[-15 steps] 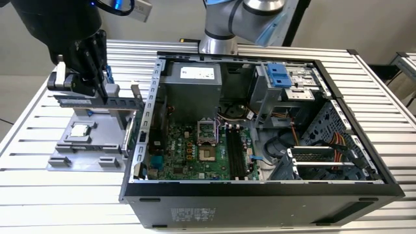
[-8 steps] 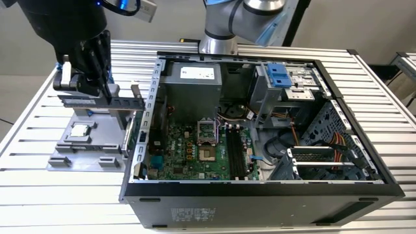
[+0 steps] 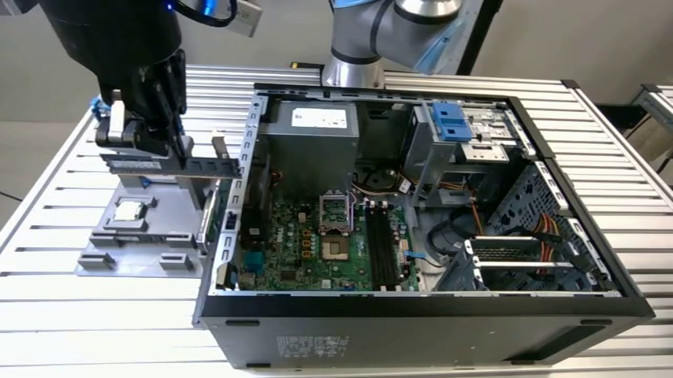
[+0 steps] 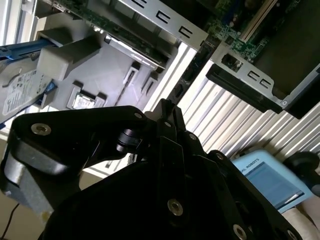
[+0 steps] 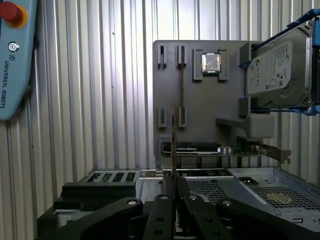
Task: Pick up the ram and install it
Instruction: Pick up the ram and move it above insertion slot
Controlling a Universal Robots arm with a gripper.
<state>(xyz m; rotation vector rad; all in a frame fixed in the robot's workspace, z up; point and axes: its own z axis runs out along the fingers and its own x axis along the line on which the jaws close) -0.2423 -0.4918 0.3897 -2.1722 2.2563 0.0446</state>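
In the exterior view my black gripper (image 3: 169, 153) hangs over the grey parts holder (image 3: 137, 244) at the exterior view's left, shut on the ram (image 3: 197, 165). The ram is a long dark stick held level, clear above the holder. The first wrist view looks along the ram (image 5: 173, 145) edge-on, a thin line rising from between the closed fingertips of the gripper (image 5: 172, 187). Beyond it the holder's narrow slot (image 5: 181, 85) holds another ram stick. The open computer case (image 3: 247, 157) lies to the exterior view's right of the gripper, with its long black memory slots (image 3: 379, 246) on the green motherboard.
On the holder sit a small square processor chip (image 3: 128, 210) (image 5: 211, 63), an upright silver hard drive (image 5: 279, 70) with blue rails, and an expansion card (image 5: 192, 148). The arm's base (image 3: 358, 67) stands behind the case. A pale blue teach pendant (image 5: 15, 60) lies on the ribbed table.
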